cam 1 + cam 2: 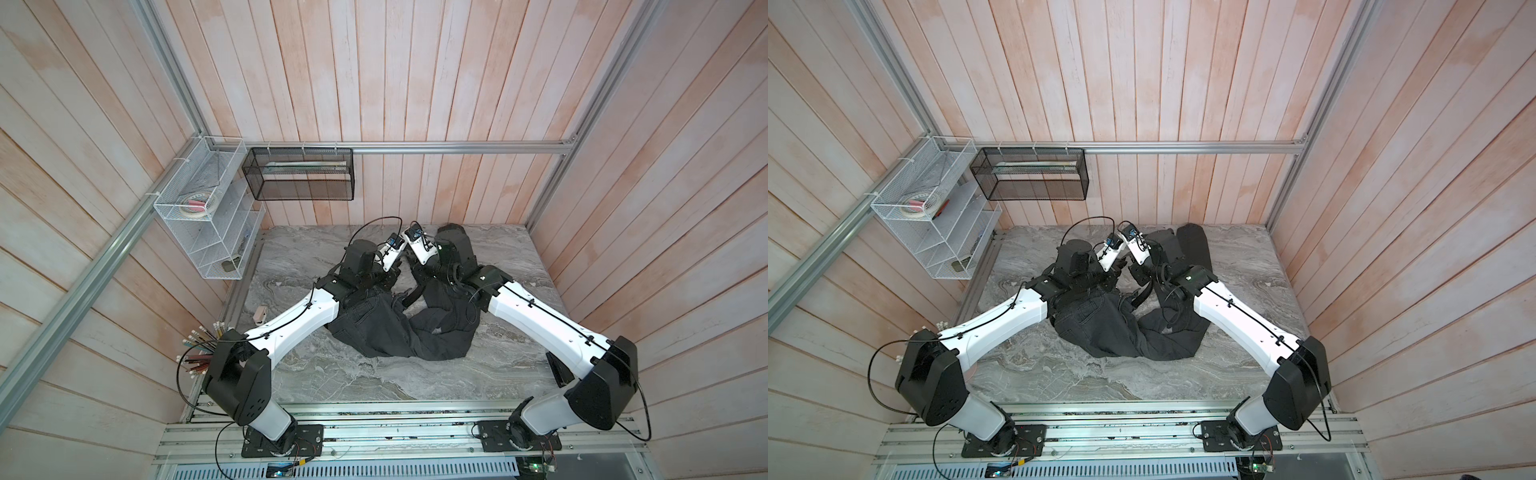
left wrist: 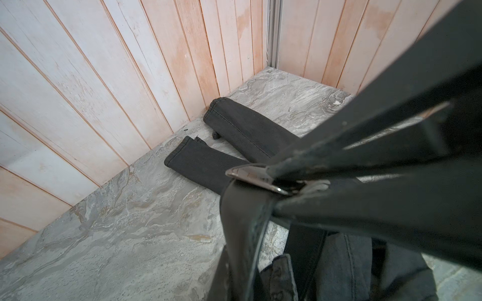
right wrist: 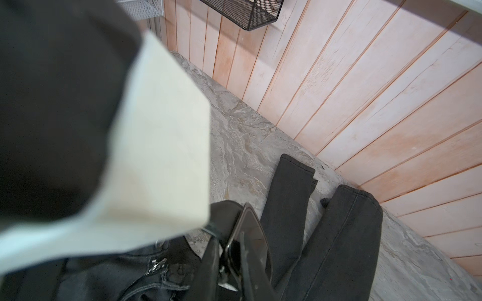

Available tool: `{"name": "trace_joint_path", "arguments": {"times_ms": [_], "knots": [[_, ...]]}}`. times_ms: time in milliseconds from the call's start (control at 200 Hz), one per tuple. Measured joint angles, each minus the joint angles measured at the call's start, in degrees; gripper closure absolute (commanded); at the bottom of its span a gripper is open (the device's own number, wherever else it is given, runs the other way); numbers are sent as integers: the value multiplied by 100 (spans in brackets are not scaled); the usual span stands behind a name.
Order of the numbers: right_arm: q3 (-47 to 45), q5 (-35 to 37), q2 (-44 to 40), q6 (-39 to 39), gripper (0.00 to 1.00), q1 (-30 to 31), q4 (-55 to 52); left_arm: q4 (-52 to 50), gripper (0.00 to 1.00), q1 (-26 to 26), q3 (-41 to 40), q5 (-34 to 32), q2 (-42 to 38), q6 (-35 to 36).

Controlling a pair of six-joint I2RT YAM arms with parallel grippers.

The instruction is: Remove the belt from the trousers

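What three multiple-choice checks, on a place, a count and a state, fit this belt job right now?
1. The black denim trousers' leg cuffs lie: A by the back wall; B by the front rail; C in a basket.
2. Mesh baskets on the walls: A one; B two; C four.
3. The left fingers are: A open; B shut on the black leather-like belt's strap; C shut on a cuff.
A, both cuffs lie near that wall; B, one white basket, one black basket; B, the strap is pinched at their tips.

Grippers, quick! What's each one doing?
Left gripper: shut on the belt.
Right gripper: right at the belt; nearly shut; still closing or not, cannot tell.
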Motion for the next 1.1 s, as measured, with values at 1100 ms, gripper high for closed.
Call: {"name": "trace_joint_path", "arguments": {"times_ms": [1100], "knots": [[-2210, -1290, -623, 1158, 84, -822, 2170, 195, 100, 188, 0, 586, -695, -249]]}}
